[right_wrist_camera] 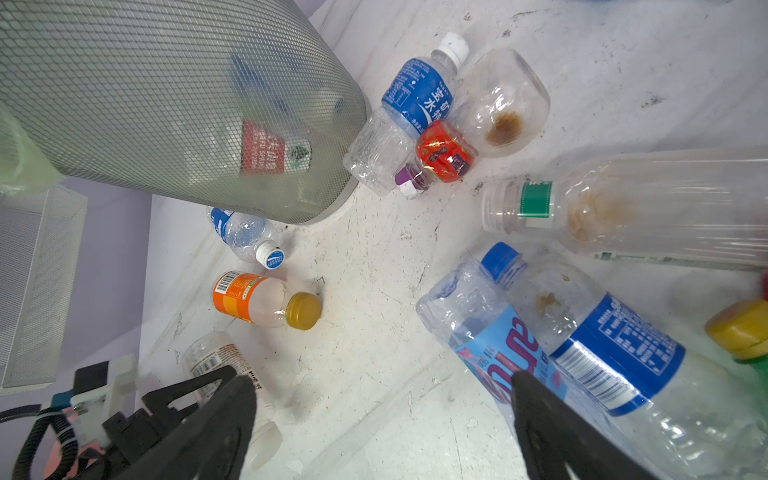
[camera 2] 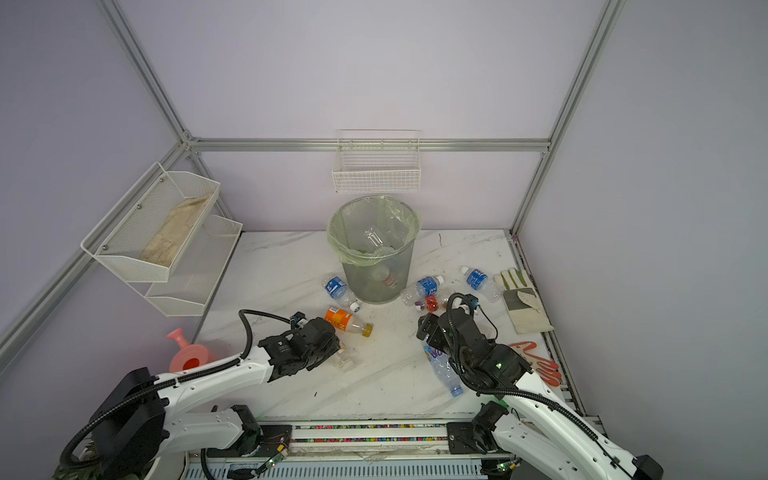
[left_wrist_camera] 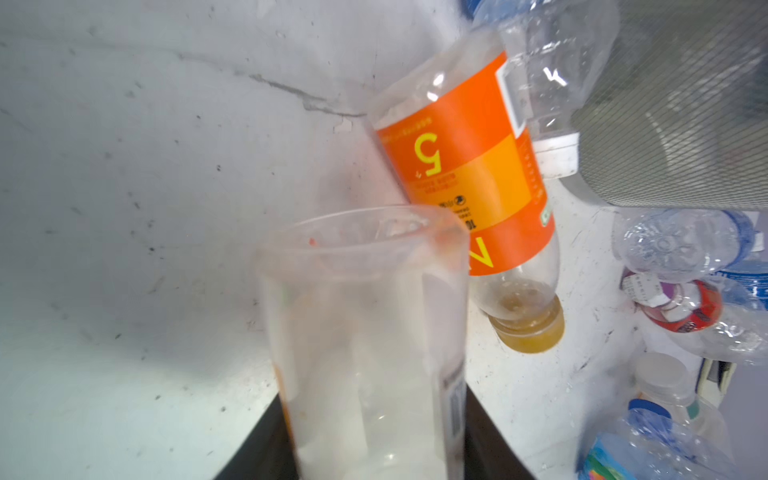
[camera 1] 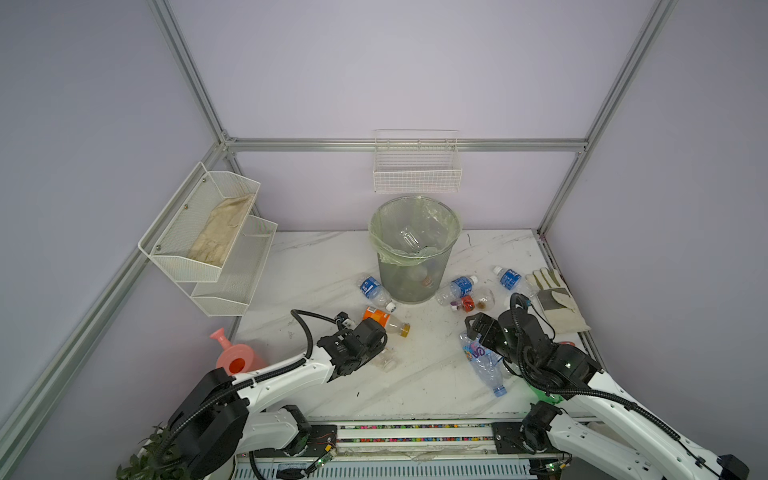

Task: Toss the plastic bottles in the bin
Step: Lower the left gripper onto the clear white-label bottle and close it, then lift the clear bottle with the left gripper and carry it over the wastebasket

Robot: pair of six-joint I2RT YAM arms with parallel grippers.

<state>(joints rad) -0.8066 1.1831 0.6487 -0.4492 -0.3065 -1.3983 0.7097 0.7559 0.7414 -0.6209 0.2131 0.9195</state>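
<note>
My left gripper [camera 1: 379,354] is shut on a clear bottle [left_wrist_camera: 365,332] with a white cap, held low over the marble table; both top views show this, and the bottle [right_wrist_camera: 220,365] also appears in the right wrist view. An orange-label bottle [camera 1: 382,320] lies just beyond it. The grey mesh bin [camera 1: 411,282] with its green bag stands at the back middle, with bottles inside. Blue-label bottles [camera 1: 374,291] [camera 1: 459,287] [camera 1: 509,278] lie around it. My right gripper [camera 1: 476,328] hangs open over bare table beside a crushed blue-label bottle [camera 1: 484,361].
White gloves [camera 1: 552,299] lie at the right edge of the table. A pink watering can [camera 1: 235,357] sits off its left edge. A white two-tier rack [camera 1: 216,241] hangs on the left wall and a white wire basket [camera 1: 415,170] above the bin.
</note>
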